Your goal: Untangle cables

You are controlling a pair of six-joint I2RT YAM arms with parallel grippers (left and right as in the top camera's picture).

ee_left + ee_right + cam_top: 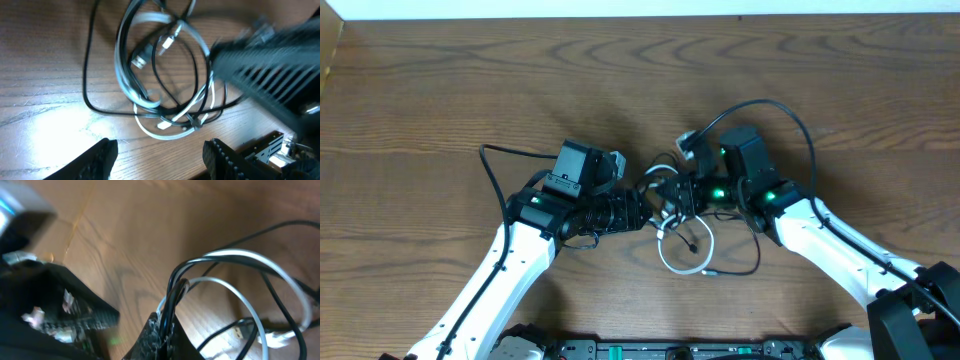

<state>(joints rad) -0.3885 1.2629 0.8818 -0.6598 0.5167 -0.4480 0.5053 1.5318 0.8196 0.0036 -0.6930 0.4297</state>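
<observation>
A white cable and a black cable hang tangled together in loops above the wooden table, between my two grippers. In the left wrist view the white loops and black loops cross over each other, with small plugs inside the coil. My left gripper is open and empty, just in front of the tangle. My right gripper is shut on a bundle of black cable and white cable strands, lifting them off the table.
The right arm's body fills the upper right of the left wrist view, close over the tangle. A thicker black arm wire arcs behind the right arm. Bare wood table lies all around.
</observation>
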